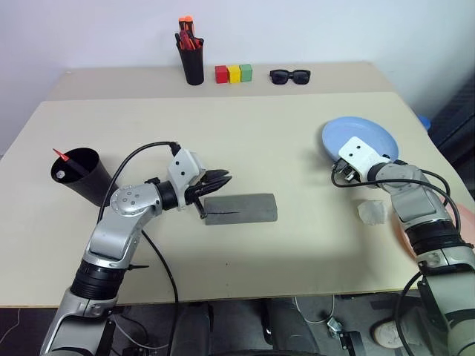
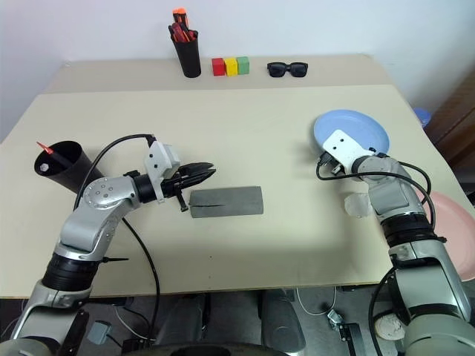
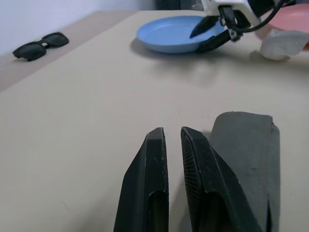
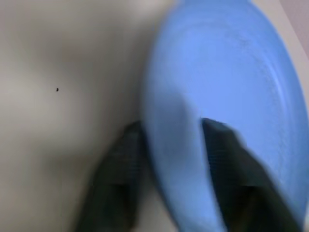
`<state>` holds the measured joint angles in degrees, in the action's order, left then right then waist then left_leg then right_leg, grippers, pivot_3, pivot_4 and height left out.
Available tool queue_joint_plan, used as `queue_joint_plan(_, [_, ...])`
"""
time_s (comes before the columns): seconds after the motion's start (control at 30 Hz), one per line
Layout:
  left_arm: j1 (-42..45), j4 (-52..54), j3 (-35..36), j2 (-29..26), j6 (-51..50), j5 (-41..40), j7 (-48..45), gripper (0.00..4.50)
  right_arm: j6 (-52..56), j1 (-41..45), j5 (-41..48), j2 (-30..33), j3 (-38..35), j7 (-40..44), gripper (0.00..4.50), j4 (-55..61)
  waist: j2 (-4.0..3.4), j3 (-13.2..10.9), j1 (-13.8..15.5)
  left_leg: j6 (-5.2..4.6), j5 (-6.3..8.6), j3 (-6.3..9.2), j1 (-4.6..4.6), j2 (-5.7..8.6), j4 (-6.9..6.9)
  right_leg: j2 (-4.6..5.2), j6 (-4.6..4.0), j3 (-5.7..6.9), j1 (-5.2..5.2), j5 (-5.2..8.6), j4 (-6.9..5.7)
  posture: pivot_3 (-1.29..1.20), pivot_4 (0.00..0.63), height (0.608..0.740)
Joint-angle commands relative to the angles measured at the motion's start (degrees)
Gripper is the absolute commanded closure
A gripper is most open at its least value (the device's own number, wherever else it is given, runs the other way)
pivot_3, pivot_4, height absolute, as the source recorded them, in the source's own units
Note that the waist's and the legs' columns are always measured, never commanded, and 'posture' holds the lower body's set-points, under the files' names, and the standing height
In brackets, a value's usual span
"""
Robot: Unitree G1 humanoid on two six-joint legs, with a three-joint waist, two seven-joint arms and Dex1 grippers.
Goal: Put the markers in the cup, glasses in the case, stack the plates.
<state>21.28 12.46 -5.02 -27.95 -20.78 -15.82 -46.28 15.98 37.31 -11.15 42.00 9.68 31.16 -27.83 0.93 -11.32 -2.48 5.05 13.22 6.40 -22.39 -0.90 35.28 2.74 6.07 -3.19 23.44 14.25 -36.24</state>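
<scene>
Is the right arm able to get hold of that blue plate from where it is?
Likely yes: the right end effector already straddles the blue plate's near rim, nothing between them.

My right gripper (image 4: pixel 166 145) blurred over blue plate (image 4: pixel 231 72) rim, pink plate (image 2: pixel 454 226) cut off by the edge, arm-hidden

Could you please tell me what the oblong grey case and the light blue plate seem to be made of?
The grey case looks like felt or a similar fabric over a stiff shell: matte, slightly fuzzy, with no glare. The blue plate looks like smooth moulded plastic: even colour, thin rim, soft sheen. The right gripper has one finger above and one below its rim.
</scene>
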Motion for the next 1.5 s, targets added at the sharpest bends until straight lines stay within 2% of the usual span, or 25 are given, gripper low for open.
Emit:
queue_joint_plan(0.03, [0.2,1.7,1.4,0.4,0.4,-1.3,0.8,4.01,-1.4,0.4,-0.1,1.0,-1.3,1.2,4.45,3.1,0.0,0.0,0.0,0.0,0.0,0.0,0.0,0.0,0.0,0.0,0.0,0.0,0.0,0.0,0.0,0.0,0.15,0.74])
queue_joint_plan(0.13, [0.9,0.4,0.8,1.0,1.0,-1.0,0.8,4.01,-1.3,-2.0,-0.4,2.9,-2.3,1.9,4.45,7.9,-0.01,0.0,0.0,0.0,0.0,0.0,0.0,0.0,0.0,0.0,0.0,0.0,0.0,0.0,0.0,0.0,0.15,0.74])
queue_joint_plan(0.27, [3.2,-2.8,-0.4,2.4,2.8,-0.6,0.0,4.01,2.7,-9.8,1.0,8.0,-8.6,3.6,4.45,21.5,-0.03,0.0,0.6,0.0,0.0,0.02,-0.03,0.01,0.0,0.0,0.02,0.01,0.0,0.0,0.0,0.0,0.15,0.74])
queue_joint_plan(0.37, [5.4,-5.5,-1.3,3.3,4.2,-0.6,-1.5,4.01,8.4,-20.5,4.2,13.2,-18.1,8.1,4.45,34.2,-0.09,0.0,1.7,0.0,0.0,0.02,-0.05,0.04,0.01,0.03,0.04,0.01,0.0,0.02,0.02,0.0,0.15,0.74])
queue_joint_plan(0.47, [7.3,-8.2,-2.5,4.0,5.6,-0.3,-3.3,4.01,12.3,-33.8,7.4,15.9,-31.6,14.6,4.45,45.5,-0.1,0.0,1.8,0.0,0.01,0.02,-0.04,0.04,0.01,0.02,0.06,0.02,-0.03,0.04,0.04,0.0,0.15,0.74])
queue_joint_plan(0.6, [10.5,-12.6,-4.5,5.9,7.5,-0.3,-6.1,4.01,17.1,-51.0,9.2,13.6,-48.4,23.0,4.45,57.4,-0.14,0.0,1.7,-0.02,0.02,0.01,0.02,0.03,0.06,0.0,0.05,0.01,-0.12,0.05,0.07,0.0,0.15,0.74])
queue_joint_plan(0.67, [12.4,-14.8,-5.3,7.0,8.7,0.0,-7.5,4.01,17.7,-58.9,9.5,11.2,-53.5,25.9,4.45,61.7,-0.08,0.0,1.6,-0.02,0.02,-0.02,0.07,0.02,0.11,-0.01,0.15,0.0,-0.16,0.15,0.09,0.0,0.15,0.74])
queue_joint_plan(0.73, [13.7,-16.4,-5.6,7.8,10.2,0.2,-8.4,4.01,20.0,-62.9,11.1,9.4,-55.6,27.5,4.45,64.6,-0.08,0.0,1.3,-0.02,0.02,-0.02,0.07,0.02,0.14,-0.02,0.1,0.0,-0.2,0.26,0.09,0.0,0.15,0.74])
queue_joint_plan(0.8, [14.6,-17.4,-5.5,8.6,10.9,-0.1,-9.1,4.01,21.8,-64.8,11.9,8.5,-55.9,27.6,4.45,66.0,-0.09,0.0,0.9,-0.01,0.02,-0.08,0.07,0.02,0.23,-0.01,0.05,-0.05,-0.21,0.26,0.09,0.0,0.15,0.74])
queue_joint_plan(0.9, [15.2,-17.3,-4.9,9.4,10.2,-1.5,-10.4,4.01,22.7,-65.8,11.7,8.1,-54.2,26.6,3.48,67.2,-0.09,0.0,0.4,-0.01,0.02,-0.09,0.06,0.02,0.42,0.01,0.05,-0.05,-0.28,0.24,0.06,0.0,0.15,0.74])
queue_joint_plan(1.07, [13.6,-12.6,-4.8,7.5,7.0,-4.1,-14.0,4.01,21.3,-62.4,11.5,8.8,-50.8,23.3,1.01,67.9,-0.08,0.0,0.1,-0.01,0.03,-0.08,0.04,0.02,0.45,0.0,0.04,-0.05,-0.3,0.24,0.06,0.0,0.15,0.74])
queue_joint_plan(1.27, [10.8,-8.7,-4.7,5.4,5.1,-3.9,-13.3,4.01,19.2,-50.0,10.3,5.1,-35.9,13.9,1.01,61.2,-0.06,0.0,0.1,-0.02,0.03,-0.05,0.05,0.02,0.42,0.0,0.01,-0.05,-0.3,0.23,0.05,0.0,0.15,0.74])
queue_joint_plan(1.47, [9.0,-6.0,-4.3,5.3,4.0,-3.7,-10.8,4.01,16.5,-45.2,6.7,2.4,-27.3,6.4,1.01,50.5,-0.08,0.0,1.5,-0.04,0.04,-0.04,-0.03,0.07,0.44,0.05,-0.17,-0.05,-0.28,0.11,0.11,0.0,0.15,0.74])
queue_joint_plan(1.5, [8.8,-5.9,-4.3,5.2,4.2,-3.3,-10.3,4.01,16.2,-44.9,6.5,2.4,-26.7,5.9,1.24,49.4,-0.08,0.0,1.5,-0.04,0.04,-0.04,-0.02,0.07,0.42,0.05,-0.17,-0.05,-0.27,0.11,0.11,0.0,0.15,0.74])
